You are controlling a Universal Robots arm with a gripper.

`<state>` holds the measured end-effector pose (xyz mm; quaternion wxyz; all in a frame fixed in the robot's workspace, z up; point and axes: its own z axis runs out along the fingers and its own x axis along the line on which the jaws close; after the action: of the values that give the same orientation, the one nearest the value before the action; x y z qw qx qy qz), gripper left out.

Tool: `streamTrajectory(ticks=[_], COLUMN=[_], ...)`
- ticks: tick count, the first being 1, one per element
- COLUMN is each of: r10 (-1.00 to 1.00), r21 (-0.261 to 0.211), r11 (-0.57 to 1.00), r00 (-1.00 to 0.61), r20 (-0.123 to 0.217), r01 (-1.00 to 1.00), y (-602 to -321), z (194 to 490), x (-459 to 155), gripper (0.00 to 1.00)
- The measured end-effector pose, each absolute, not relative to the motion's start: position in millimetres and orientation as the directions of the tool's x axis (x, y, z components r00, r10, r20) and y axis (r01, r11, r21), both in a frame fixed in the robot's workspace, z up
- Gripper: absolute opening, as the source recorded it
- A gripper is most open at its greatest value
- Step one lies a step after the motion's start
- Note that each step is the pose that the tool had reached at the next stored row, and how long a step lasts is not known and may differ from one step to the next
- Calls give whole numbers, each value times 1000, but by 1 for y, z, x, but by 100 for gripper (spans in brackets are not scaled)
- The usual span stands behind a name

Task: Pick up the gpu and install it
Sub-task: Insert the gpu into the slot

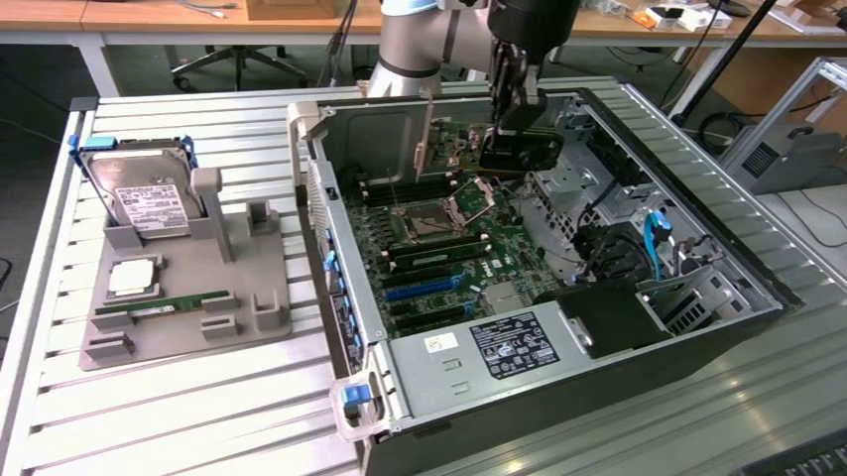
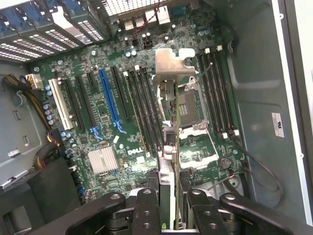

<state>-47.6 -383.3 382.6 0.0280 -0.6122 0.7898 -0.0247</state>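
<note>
You are gripping the gpu (image 2: 169,115) edge-on in the partly closed gripper (image 2: 168,190), above the CPU socket (image 2: 194,105) and well apart from the blue slot (image 2: 108,98), so you are risking socket damage if it descends misaligned.

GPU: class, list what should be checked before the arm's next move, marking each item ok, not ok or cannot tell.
1. gpu clamped in gripper: ok.
2. Case open: ok.
3. Blue slot free of cards: ok.
4. gpu over blue slot: not ok, it hangs over the socket.
5. gpu seated in the board: not ok.
6. Gap between gpu and board: cannot tell.
</note>
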Motion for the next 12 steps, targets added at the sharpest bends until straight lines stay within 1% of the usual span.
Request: streamTrajectory(ticks=[12], r10=[-974], r21=[-73], r11=[226], r00=[-225], r20=[-14], r01=[-971], y=[-383], z=[383], x=[-48], gripper=[27])
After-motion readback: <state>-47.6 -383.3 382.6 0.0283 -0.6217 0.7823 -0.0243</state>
